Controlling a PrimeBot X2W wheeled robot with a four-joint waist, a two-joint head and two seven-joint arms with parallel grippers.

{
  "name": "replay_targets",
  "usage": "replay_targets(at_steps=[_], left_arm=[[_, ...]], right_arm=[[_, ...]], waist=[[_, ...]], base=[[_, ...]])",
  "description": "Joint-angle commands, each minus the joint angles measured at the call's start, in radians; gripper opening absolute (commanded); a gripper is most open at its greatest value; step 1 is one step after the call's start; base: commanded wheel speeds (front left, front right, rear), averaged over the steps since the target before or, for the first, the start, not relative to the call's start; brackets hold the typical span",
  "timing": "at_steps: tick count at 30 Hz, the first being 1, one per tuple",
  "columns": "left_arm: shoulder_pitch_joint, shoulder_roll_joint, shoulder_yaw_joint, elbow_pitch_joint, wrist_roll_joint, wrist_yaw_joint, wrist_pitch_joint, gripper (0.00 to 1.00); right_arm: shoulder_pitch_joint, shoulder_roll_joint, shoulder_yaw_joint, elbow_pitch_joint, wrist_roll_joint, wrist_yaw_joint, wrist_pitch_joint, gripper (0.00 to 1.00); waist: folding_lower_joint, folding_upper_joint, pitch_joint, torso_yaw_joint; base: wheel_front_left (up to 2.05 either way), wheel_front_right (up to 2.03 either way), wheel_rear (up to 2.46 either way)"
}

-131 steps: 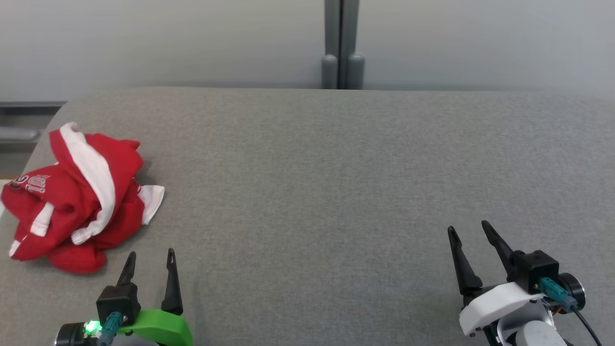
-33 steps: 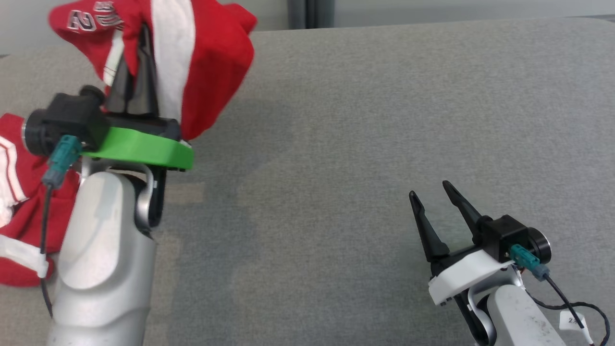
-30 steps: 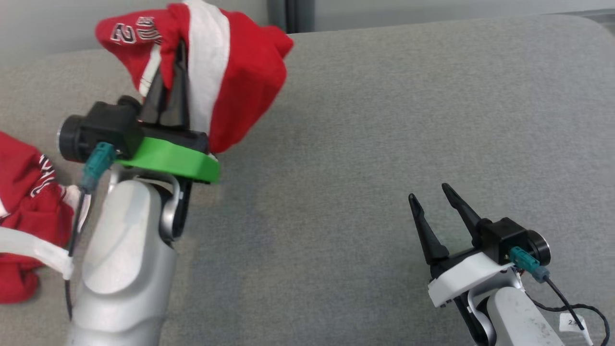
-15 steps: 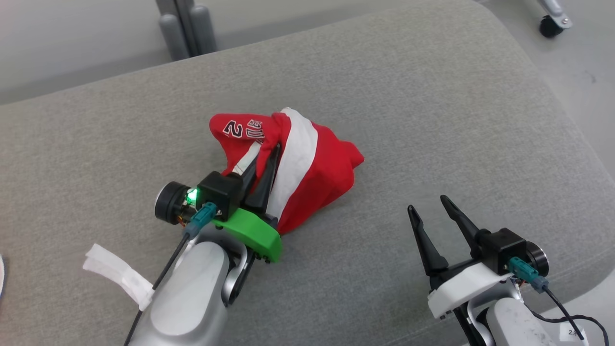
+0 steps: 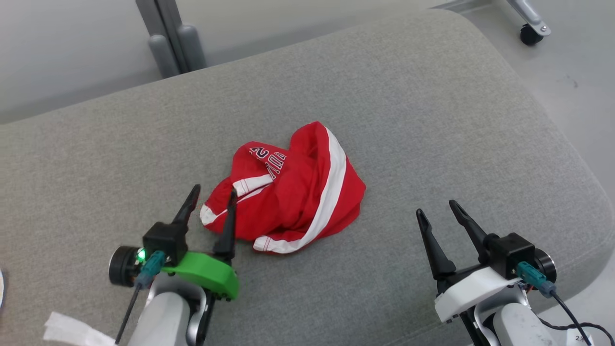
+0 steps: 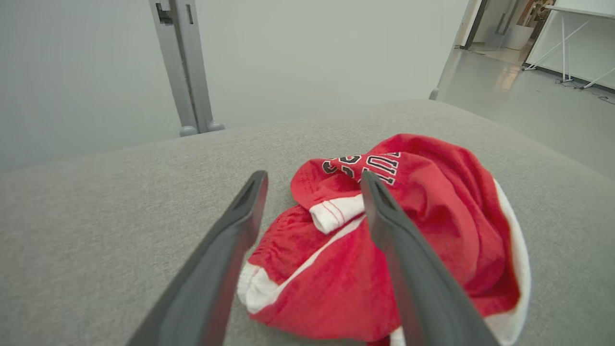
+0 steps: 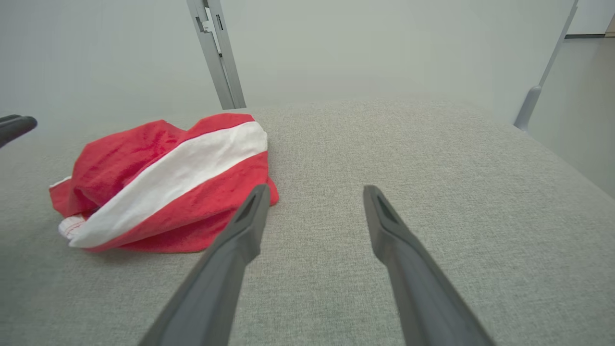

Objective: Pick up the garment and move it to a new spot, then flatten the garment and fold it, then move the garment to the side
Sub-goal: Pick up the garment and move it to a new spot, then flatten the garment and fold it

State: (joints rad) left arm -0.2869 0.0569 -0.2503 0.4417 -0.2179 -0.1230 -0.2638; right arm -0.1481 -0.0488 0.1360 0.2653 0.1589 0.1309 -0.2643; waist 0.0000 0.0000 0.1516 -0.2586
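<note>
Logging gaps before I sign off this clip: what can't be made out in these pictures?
Garment: crumpled in all views; its own folds hide its type and underside.
Lettering: head and left wrist views; partly tucked into a fold, not readable in full.
White strip: head view, cut off by the bottom edge.
Wheel: head view; what it carries is cut off by the top edge.

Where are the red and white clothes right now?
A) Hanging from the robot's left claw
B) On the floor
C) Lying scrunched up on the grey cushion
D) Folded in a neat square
C: the garment lies crumpled on the grey cushion, and the left gripper stands open beside it, its fingers not closed on the cloth.
</note>
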Motion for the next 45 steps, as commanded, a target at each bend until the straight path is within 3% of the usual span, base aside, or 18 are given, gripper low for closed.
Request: replay_targets(at_steps=[1,13,22,29,34,45], left_arm=[[0.030,0.005,0.030,-0.011,0.012,0.008,-0.001,1.00],[0.183,-0.004,0.246,-0.064,0.023,0.017,-0.001,1.00],[0.300,-0.005,0.268,-0.084,-0.030,0.040,-0.001,1.00],[0.326,-0.005,0.232,-0.065,-0.052,0.052,-0.001,1.00],[0.293,-0.005,0.176,-0.064,-0.023,0.031,-0.001,1.00],[0.151,-0.004,-0.074,-0.008,-0.117,-0.008,-0.001,1.00]], right_arm=[[0.019,-0.004,-0.006,-0.002,0.006,0.000,0.000,1.00],[0.060,-0.004,-0.035,0.006,-0.008,0.000,0.000,1.00],[0.080,-0.004,-0.050,0.019,-0.006,0.000,0.000,1.00],[0.084,-0.004,-0.044,0.025,-0.013,0.000,0.000,1.00],[0.068,-0.004,-0.034,0.021,-0.020,0.000,0.000,1.00],[0.026,-0.004,-0.012,0.001,-0.030,0.000,0.000,1.00]], waist=[[0.0000,0.0000,-0.018,0.019],[0.0000,0.0000,-0.060,0.116],[0.0000,0.0000,-0.084,0.181],[0.0000,0.0000,-0.094,0.193],[0.0000,0.0000,-0.082,0.177],[0.0000,0.0000,0.013,0.092]], base=[[0.00,0.00,0.00],[0.00,0.00,0.00],[0.00,0.00,0.00],[0.00,0.00,0.00],[0.00,0.00,0.00],[0.00,0.00,0.00]])
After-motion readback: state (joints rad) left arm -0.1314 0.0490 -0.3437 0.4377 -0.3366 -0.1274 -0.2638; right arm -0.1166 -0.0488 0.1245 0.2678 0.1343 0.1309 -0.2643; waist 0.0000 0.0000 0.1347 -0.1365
